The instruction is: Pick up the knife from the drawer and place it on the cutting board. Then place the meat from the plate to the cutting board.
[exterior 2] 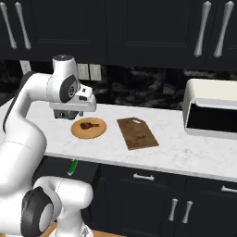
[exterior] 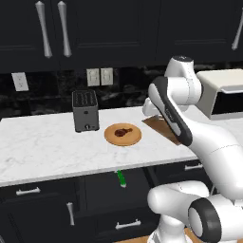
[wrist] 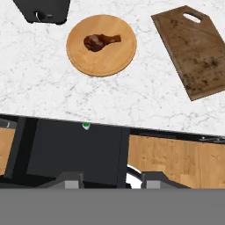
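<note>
We see the knife point(exterior: 121, 178) lying in the open drawer point(wrist: 74, 151), just under the front edge of the marble desk point(exterior: 47, 147); its green handle shows in both base views, and from the hand camera only a small green tip peeks out past the desk edge. The drawer sits below the desk, in front of the plate. On the desk the round plate point(wrist: 79, 57) carries the meat point(wrist: 100, 41), which lies near its middle. The board point(wrist: 193, 52) lies to the right of the plate, apart from it, bare on top. A black toaster point(exterior: 85, 111) stands just left of the plate, toward the wall. A white appliance point(exterior 2: 213, 111) sits at the far right of the desk. Our jaws point(wrist: 113, 181) hang above the desk's front edge, looking down over drawer and plate. They stand apart with nothing between them, well clear of the knife.
</note>
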Controlling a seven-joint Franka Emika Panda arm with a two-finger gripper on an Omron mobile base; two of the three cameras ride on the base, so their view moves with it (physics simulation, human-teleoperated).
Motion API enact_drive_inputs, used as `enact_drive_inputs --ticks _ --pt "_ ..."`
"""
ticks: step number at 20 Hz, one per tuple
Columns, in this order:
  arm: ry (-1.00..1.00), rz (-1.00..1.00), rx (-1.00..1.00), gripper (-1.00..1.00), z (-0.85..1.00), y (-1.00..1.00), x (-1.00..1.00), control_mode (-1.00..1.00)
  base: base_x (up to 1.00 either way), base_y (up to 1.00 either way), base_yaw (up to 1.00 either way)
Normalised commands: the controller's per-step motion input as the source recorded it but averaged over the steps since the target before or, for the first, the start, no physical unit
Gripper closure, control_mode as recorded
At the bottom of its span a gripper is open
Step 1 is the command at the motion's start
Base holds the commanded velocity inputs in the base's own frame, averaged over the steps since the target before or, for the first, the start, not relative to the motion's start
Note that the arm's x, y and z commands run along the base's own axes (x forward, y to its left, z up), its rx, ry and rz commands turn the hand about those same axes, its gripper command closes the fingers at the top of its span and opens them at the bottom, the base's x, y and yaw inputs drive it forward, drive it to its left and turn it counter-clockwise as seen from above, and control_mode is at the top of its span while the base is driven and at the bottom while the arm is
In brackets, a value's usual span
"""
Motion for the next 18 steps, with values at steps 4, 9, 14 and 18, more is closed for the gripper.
enact_drive_inputs --ticks 4,9,14,18 --pt "0.00 0.00 0.00 -1.00 0.00 0.00 0.00 1.00 0.00 -0.13 0.00" --pt "0.00 0.00 0.00 -1.00 0.00 0.00 0.00 1.00 -0.18 -0.63 0.21" --pt "0.00 0.00 0.00 -1.00 0.00 0.00 0.00 1.00 0.00 -0.80 0.33" --pt "0.00 0.00 0.00 -1.00 0.00 0.00 0.00 1.00 -0.02 -0.42 0.33"
